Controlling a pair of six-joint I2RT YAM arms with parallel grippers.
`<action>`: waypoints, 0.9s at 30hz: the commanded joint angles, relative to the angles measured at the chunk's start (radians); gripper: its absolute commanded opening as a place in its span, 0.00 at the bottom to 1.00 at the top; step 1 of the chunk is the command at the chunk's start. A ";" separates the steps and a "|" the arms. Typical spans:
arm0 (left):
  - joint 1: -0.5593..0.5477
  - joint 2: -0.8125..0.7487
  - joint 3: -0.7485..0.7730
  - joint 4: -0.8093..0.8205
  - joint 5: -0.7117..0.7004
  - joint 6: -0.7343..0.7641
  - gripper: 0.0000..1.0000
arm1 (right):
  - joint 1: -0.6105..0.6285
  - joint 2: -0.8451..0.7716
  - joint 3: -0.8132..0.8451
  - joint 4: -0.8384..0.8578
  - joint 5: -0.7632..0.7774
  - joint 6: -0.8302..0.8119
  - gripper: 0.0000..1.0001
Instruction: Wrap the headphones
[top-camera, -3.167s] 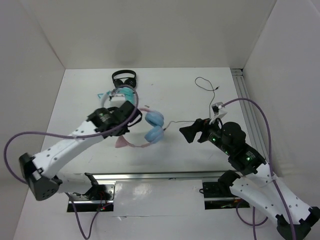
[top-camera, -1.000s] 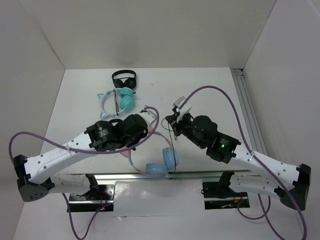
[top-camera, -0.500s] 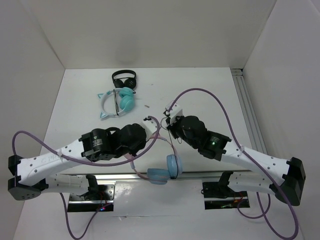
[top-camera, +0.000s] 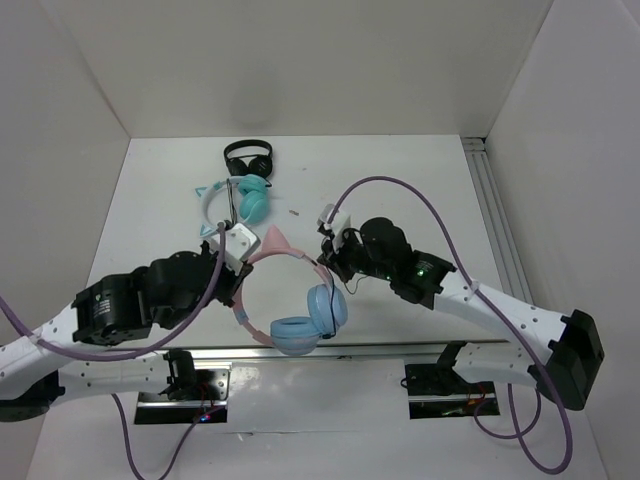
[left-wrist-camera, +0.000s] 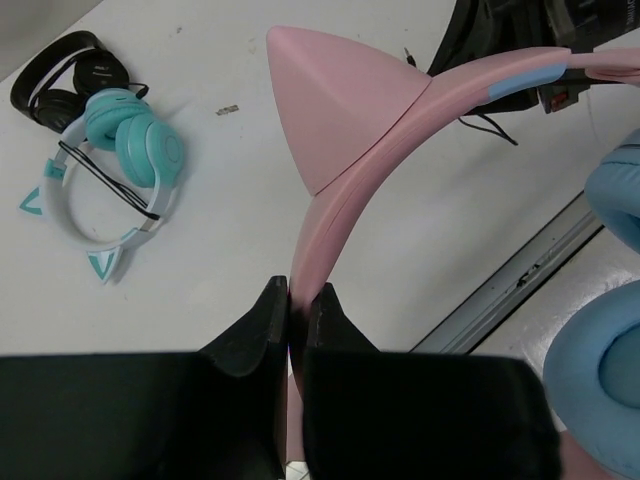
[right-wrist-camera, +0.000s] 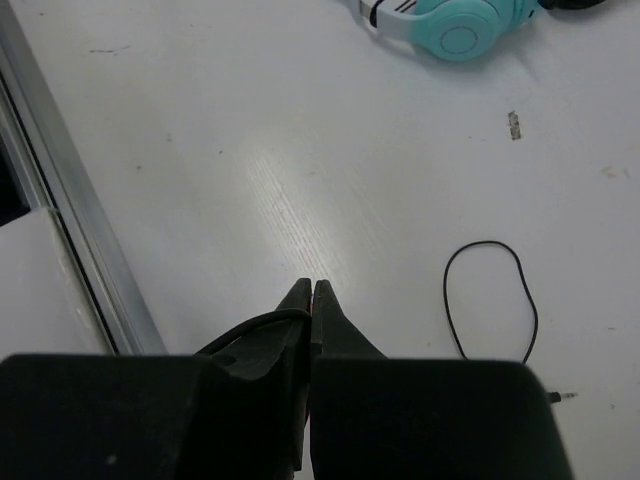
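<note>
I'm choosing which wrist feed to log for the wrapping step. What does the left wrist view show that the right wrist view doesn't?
Only the left wrist view: the left gripper shut on the headphones at the pink headband, the light blue ear cups at right, and the small black pair beyond. Only the right wrist view: the right gripper pinching the thin black cable, whose slack loops in the air near the jack plug. Both: the white-band teal pair lying on the table.

Your right gripper (right-wrist-camera: 311, 296) is pinched tight on the cable (right-wrist-camera: 270, 316), slack looping above the desk (right-wrist-camera: 250, 150); teal headphones (right-wrist-camera: 462, 28) sit toward the far edge.
</note>
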 joint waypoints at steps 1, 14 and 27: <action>-0.017 0.017 0.033 0.143 0.043 -0.028 0.00 | -0.019 -0.036 0.029 0.044 -0.022 0.000 0.00; -0.017 0.279 0.020 -0.046 0.024 -0.163 0.00 | -0.029 -0.107 0.144 -0.034 0.136 -0.048 0.00; -0.017 0.385 0.041 0.038 0.049 -0.128 0.00 | -0.029 0.028 0.222 -0.144 0.175 -0.037 0.00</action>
